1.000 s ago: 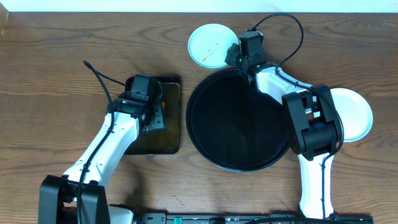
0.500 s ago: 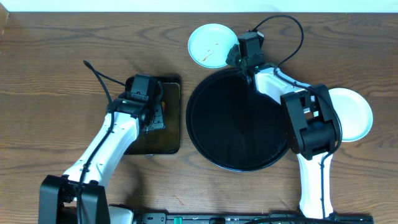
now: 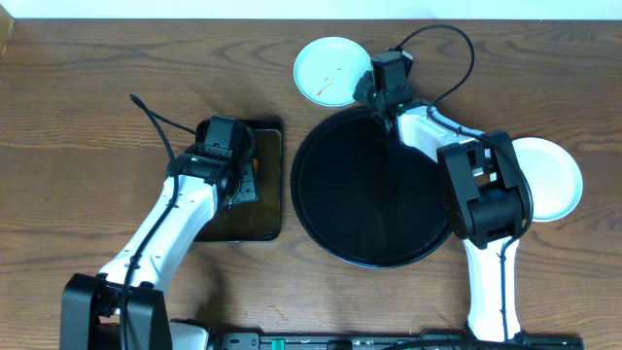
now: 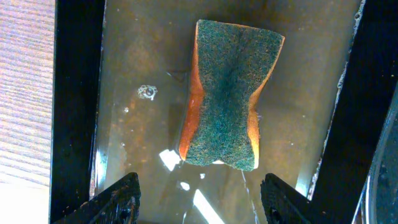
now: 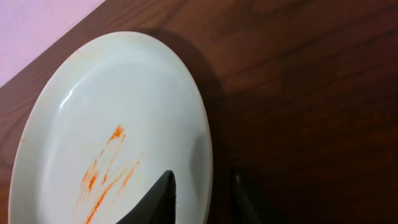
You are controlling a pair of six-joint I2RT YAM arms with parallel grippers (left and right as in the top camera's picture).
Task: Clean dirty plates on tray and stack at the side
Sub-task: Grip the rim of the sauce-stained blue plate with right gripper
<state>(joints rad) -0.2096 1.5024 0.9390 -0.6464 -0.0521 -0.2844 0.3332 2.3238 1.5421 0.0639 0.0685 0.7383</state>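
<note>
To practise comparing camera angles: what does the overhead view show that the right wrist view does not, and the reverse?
Overhead only: the round black tray and a second plate at its right. Right wrist only: the right gripper with a fingertip on either side of the smeared plate rim. Both: that smeared plate on the wooden table.

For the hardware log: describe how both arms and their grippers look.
The left arm and right arm share white link shells, with black joints and black wrist housings. Thin black cables leave the wrists: left cable, right cable. The left gripper and right gripper have matte black tapered fingers. No markings show.
</note>
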